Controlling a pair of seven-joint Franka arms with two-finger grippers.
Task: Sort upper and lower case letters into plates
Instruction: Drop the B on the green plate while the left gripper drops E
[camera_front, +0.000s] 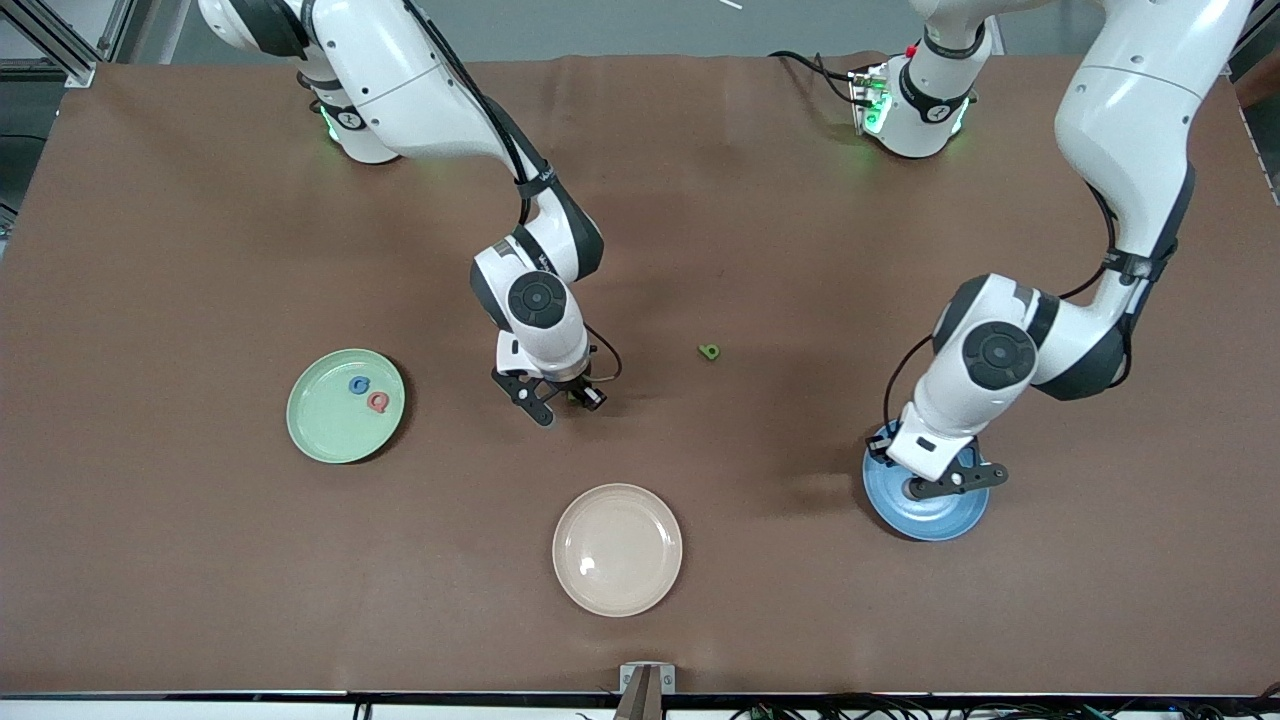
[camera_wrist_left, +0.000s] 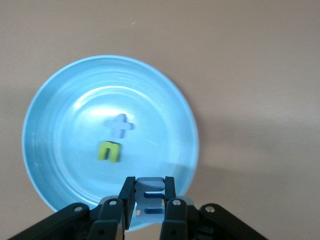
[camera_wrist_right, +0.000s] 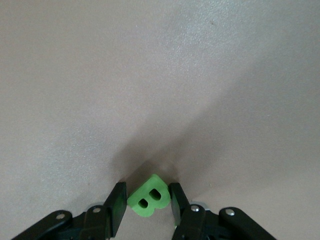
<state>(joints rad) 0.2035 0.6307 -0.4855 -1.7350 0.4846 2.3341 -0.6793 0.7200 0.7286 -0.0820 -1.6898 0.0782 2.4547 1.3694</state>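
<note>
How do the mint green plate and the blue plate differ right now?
The mint green plate lies toward the right arm's end of the table with nothing above it; the blue plate lies toward the left arm's end, under the left gripper, which is shut on a blue letter. The green plate holds a blue letter and a red-pink letter; the blue plate holds a blue t and a green letter. Both are round, shallow and alike in size.

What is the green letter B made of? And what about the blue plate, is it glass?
The green B looks like soft foam: thick, matte, with rounded, slightly fuzzy edges. The blue plate seems to be glazed ceramic or hard plastic rather than glass: it is glossy, with bright streaks of light across it, and nothing shows through it. Which of the two cannot be told by looking.
</note>
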